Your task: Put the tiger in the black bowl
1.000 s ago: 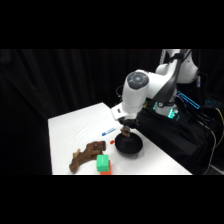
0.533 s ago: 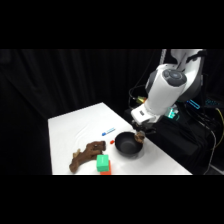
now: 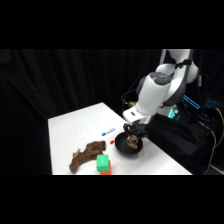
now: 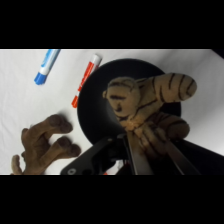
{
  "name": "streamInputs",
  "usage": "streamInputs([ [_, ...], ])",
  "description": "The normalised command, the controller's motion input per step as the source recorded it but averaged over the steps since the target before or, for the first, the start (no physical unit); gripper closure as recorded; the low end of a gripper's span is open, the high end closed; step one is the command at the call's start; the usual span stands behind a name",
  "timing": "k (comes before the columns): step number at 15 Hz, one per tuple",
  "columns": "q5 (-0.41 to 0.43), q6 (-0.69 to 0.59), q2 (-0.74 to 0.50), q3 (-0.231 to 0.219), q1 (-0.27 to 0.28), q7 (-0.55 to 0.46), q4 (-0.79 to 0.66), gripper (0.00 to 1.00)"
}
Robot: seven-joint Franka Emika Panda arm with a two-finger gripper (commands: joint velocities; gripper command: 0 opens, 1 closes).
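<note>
The tiger [image 4: 145, 100], a tan plush with dark stripes, hangs over the black bowl [image 4: 92, 110] in the wrist view. My gripper [image 4: 147, 145] is shut on its lower body, so its head and back show above the fingers. From the side, my gripper [image 3: 133, 134] stands just above the black bowl [image 3: 122, 150] near the table's right edge. There the tiger [image 3: 132, 143] shows as a small tan lump at the bowl's rim level. Whether it touches the bowl's floor is unclear.
A larger dark brown plush figure [image 3: 87, 154] lies left of the bowl, with a green block [image 3: 103, 162] by the front edge. A blue marker [image 4: 46, 66] and a red marker [image 4: 86, 80] lie beside the bowl. The table's right edge runs close behind it.
The arm has swung and the gripper has moved sideways with the tiger, from the bowl's right rim to over its middle. The bowl and the other things have stayed put.
</note>
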Motion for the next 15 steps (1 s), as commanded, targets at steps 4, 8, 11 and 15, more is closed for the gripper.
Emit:
streamInputs([
  [4,-0.019,0.25,0.22,-0.104,-0.078,-0.23,0.12,0.54],
  [8,0.116,0.07,-0.01,-0.027,-0.030,-0.24,0.06,0.21],
  [11,0.188,-0.08,-0.15,0.015,-0.024,-0.23,0.01,0.00],
  [15,0.326,-0.42,-0.33,0.095,-0.043,-0.30,0.02,0.00],
])
